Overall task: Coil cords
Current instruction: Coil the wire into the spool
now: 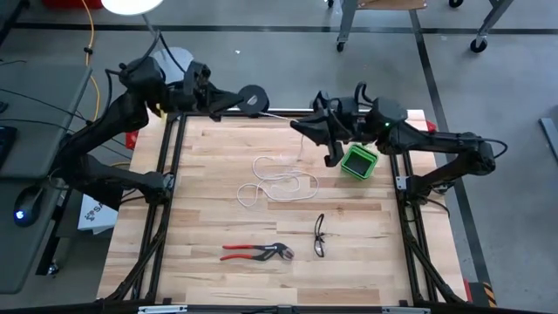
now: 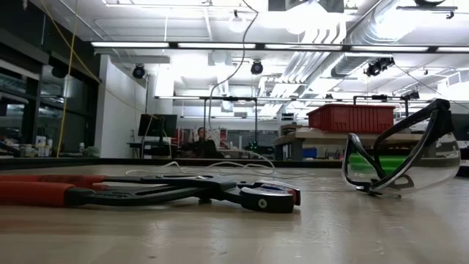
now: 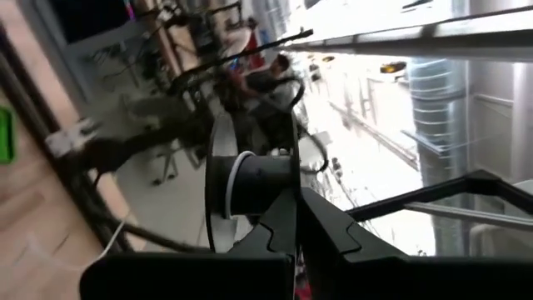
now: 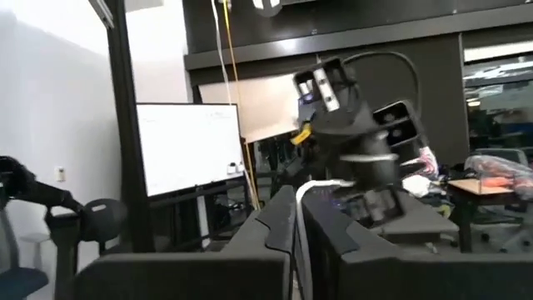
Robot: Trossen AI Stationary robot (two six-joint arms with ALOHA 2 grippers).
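The white cord [image 1: 279,183] lies in loose loops on the middle of the wooden table [image 1: 209,279]. From there it rises to my right gripper [image 1: 299,128], which is shut on it above the far edge. It then runs on to the black spool [image 1: 253,98]. My left gripper [image 3: 293,218] is shut on the spool, high over the table's far left. A few white turns show on the spool's core [image 3: 237,185]. The low view shows the loops [image 2: 198,173] but neither gripper. My left gripper pinches the rim of one of the spool's thin round flanges between its two fingers. The fingers come at it about level, and the spool is lifted clear of the table. My right gripper pinches the cord [image 4: 297,204] between its two fingers, which point about level toward the table's left. One stretch [image 1: 281,114] runs on to the spool. The other [image 1: 302,148] hangs down to the loops on the table.
A green box [image 1: 358,161] stands on the table just under the right arm. Red-handled pliers [image 1: 257,253] and clear safety glasses [image 1: 319,235] lie near the front edge. Black frame rails [image 1: 166,174] run along both sides of the table.
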